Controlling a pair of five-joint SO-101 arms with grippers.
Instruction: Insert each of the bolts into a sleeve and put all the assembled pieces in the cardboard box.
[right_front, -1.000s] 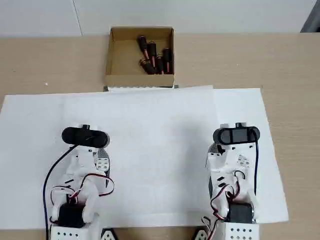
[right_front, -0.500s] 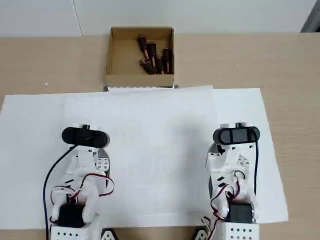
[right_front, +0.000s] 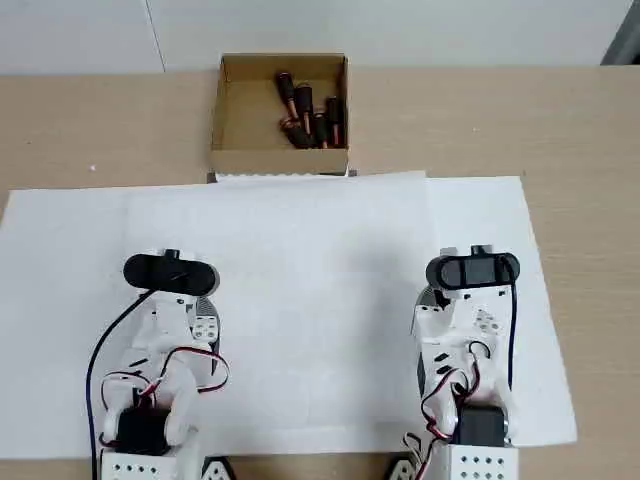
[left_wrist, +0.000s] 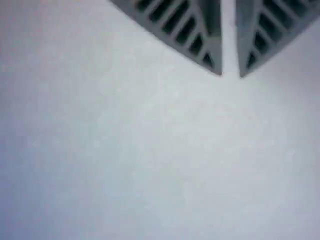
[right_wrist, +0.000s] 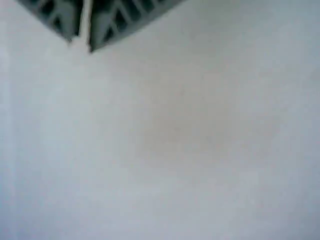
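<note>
Found no movement against the earlier frames: both arms in the same folded posture, box contents undisturbed.

High view: noted one arm (right_front: 165, 335) and the other arm (right_front: 465, 335) drawn back at the near edge of the paper sheet (right_front: 320, 250); could not assign sides from the wrist views; located the cardboard box (right_front: 232, 120) on the table (right_front: 80, 120) well ahead of both sets of fingers, just beyond the sheet's far edge, offset toward the arm at picture left and so judged nearer to that one; noted a cluster of assembled pieces (right_front: 308, 115) inside the box, crowded toward the wall on the farther arm's side, long axes mostly running away from the fingers, one or two askew; could not settle the exact count.

Left wrist view: observed left gripper (left_wrist: 230, 74) hanging over white paper, fingers drawn together to a thin slit, clamping nothing.

Right wrist view: observed right gripper (right_wrist: 80, 45) likewise above paper, fingers all but touching, holding nothing.

Judged every visible piece already boxed; judged any further move to need a long forward reach from the fingers, closing across the pieces' short axis.
</note>
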